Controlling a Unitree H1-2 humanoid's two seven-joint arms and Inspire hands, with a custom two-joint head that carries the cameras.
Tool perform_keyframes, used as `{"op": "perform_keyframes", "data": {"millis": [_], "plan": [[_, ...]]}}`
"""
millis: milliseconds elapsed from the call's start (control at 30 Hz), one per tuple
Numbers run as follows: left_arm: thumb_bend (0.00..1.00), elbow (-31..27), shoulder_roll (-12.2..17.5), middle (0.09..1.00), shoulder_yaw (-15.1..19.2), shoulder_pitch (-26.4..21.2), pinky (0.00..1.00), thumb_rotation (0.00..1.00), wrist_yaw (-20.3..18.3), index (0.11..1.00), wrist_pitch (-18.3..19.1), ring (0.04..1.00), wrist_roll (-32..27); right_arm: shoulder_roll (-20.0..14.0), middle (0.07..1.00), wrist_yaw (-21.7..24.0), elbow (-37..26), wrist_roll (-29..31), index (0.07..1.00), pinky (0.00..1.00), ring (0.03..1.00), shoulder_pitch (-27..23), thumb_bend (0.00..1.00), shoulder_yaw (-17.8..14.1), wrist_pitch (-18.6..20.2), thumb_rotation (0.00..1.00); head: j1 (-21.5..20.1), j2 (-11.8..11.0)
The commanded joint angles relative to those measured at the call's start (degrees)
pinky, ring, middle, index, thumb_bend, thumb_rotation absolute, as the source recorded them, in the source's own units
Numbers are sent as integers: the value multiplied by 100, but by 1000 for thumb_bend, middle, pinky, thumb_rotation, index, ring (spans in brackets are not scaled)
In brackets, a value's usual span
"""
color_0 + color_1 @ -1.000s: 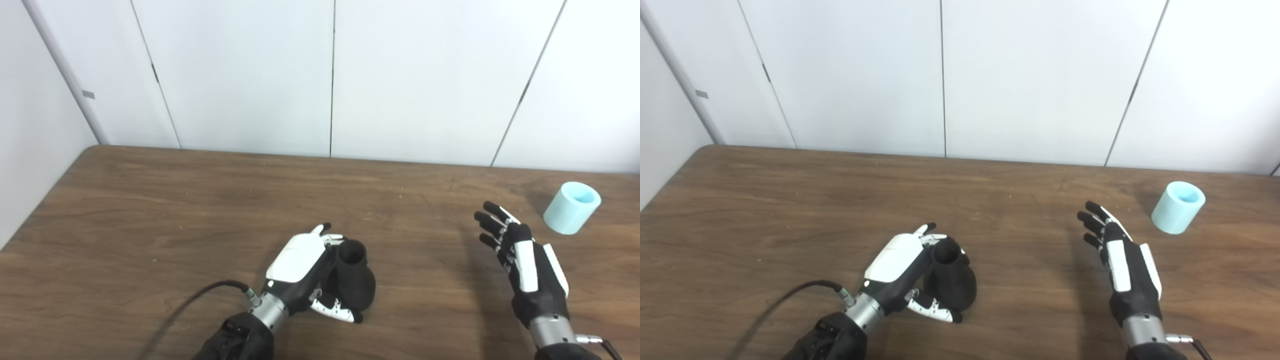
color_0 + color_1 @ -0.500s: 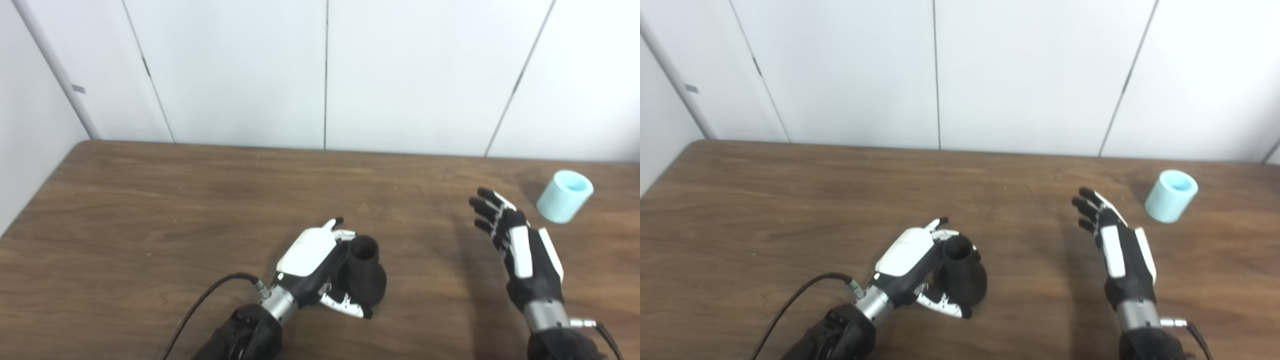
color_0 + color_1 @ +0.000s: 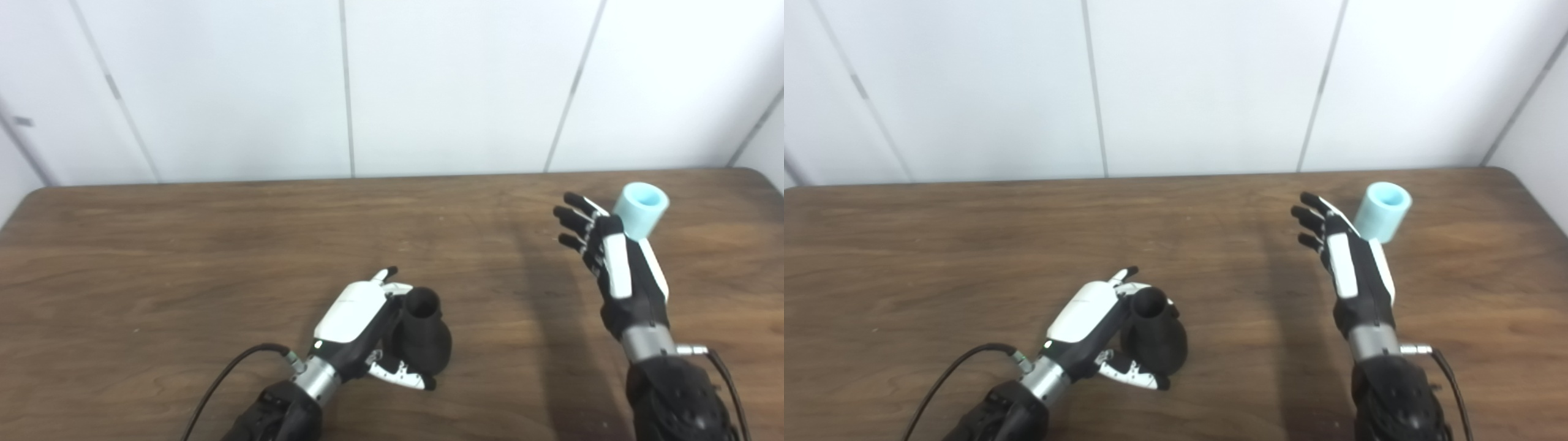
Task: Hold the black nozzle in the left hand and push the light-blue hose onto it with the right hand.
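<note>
The black nozzle [image 3: 427, 335] stands on the wooden table [image 3: 184, 245], wide base down and open neck up, near the front middle. My left hand [image 3: 355, 309] is wrapped on its left side, thumb across the base in front, the other fingers mostly hidden behind the neck. The light-blue hose [image 3: 641, 207], a short tube, stands upright at the back right with its opening facing up. My right hand [image 3: 615, 269] hovers open with fingers spread, just left of the hose; its edge overlaps the hose's lower part in the picture. Whether they touch cannot be told.
A black cable [image 3: 229, 376] runs from my left wrist toward the front edge. White wall panels [image 3: 429, 86] stand right behind the table's far edge. The table's right corner [image 3: 1513, 177] lies beyond the hose.
The camera has swung to the right, shifting the whole picture. My right hand has moved forward and closer to the light-blue hose. The left hand stays on the nozzle.
</note>
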Motion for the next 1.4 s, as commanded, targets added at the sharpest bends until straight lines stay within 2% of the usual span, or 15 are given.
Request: {"op": "perform_keyframes", "data": {"millis": [0,200,333,400,500,633,733,833,933,1033,1100,1233,1367], "plan": [[523,341,188,481,-206,259,1000,0,-473,492,-26,779,98,-169,807,-40,-269,-120,837,825,875,-289,546,-70,-12,960,-44,6],[522,342,304,478,-154,258,1000,0,-449,494,-202,750,39,-546,812,-25,-262,-216,824,811,865,-654,610,-192,110,848,-386,15],[522,341,391,483,-119,246,1000,0,-458,491,-280,741,15,-722,816,-18,-226,-294,816,793,855,-850,592,-231,231,754,-579,-27],[522,319,433,483,-100,245,1000,0,-486,491,-282,740,16,-879,821,-11,-177,-428,814,799,851,-1022,597,-244,303,643,-660,-56],[522,342,477,483,-85,248,1000,0,-497,491,-290,742,27,-1192,819,57,9,-939,804,763,838,-1274,613,-207,323,512,-825,-120],[522,396,498,474,-74,248,1000,0,-496,497,-305,745,21,-1676,819,488,326,-1906,793,754,827,-1583,692,-78,329,404,-1026,-217],[522,399,513,474,-62,267,1000,0,-492,496,-324,744,1,-1787,819,836,544,-2323,790,776,836,-1776,730,-100,329,349,-1159,-285],[522,398,537,474,-40,294,1000,0,-482,496,-362,744,-23,-1828,818,1092,754,-2637,790,756,837,-1937,744,-123,330,313,-1363,-372],[522,418,571,475,-10,303,1000,0,-480,496,-412,743,-50,-2053,817,1461,1149,-3225,789,760,843,-2197,737,47,329,278,-1445,-406],[522,451,607,476,31,301,1000,0,-477,495,-463,743,-101,-2529,829,1883,1685,-3697,790,789,860,-2478,745,472,329,283,-1651,-478],[522,471,620,472,44,301,1000,0,-471,498,-482,742,-117,-2692,845,2122,1928,-3870,801,801,899,-2616,757,620,328,277,-1712,-493],[522,460,670,469,71,327,1000,0,-455,500,-534,742,-138,-2888,862,2531,2433,-4189,818,821,924,-2905,800,853,328,256,-1965,-537],[522,504,705,471,114,314,1000,0,-436,499,-611,740,-183,-2933,880,2698,2883,-4408,832,847,927,-3165,860,1045,329,198,-2100,-568]]}}
